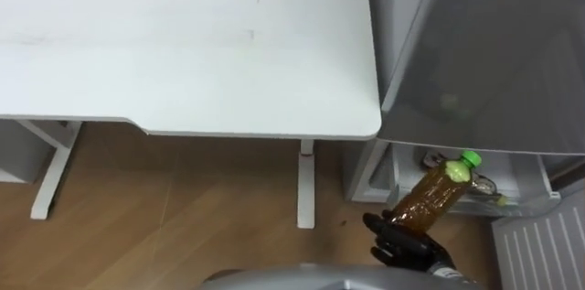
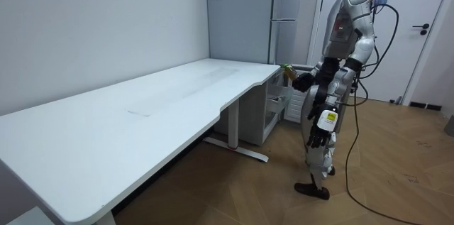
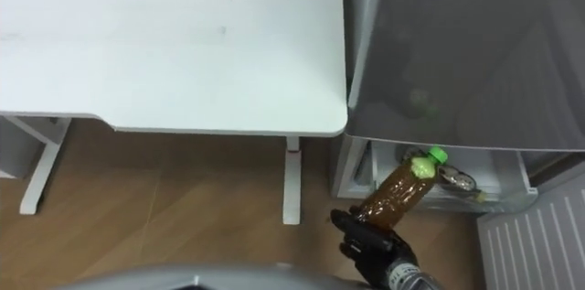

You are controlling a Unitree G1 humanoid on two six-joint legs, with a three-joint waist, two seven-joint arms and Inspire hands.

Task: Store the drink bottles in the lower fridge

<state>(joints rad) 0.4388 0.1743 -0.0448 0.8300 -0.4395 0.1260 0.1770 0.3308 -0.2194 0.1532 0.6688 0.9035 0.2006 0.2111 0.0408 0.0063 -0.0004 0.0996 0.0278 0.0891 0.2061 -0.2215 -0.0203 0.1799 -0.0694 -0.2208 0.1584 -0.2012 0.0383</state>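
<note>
Left eye view, right hand [image 1: 409, 246]: fingers wrapped round the base of the amber plastic drink bottle with the green cap [image 1: 437, 191], which tilts cap-first toward the tall grey fridge [image 1: 494, 61].
Left eye view, risk: gripped so low, the bottle could swing or slip if its cap knocks the fridge front.
Right eye view, lower fridge compartment [image 3: 358, 173]: open, just beyond the cap; the small items [image 3: 454, 178] lying inside could block the bottle.
Room view, left hand [image 2: 319, 138]: hangs at the robot's side, away from the fridge.
Room view, stance: upright before the fridge; without a bend, the reach may fall short and drop the bottle outside.
</note>
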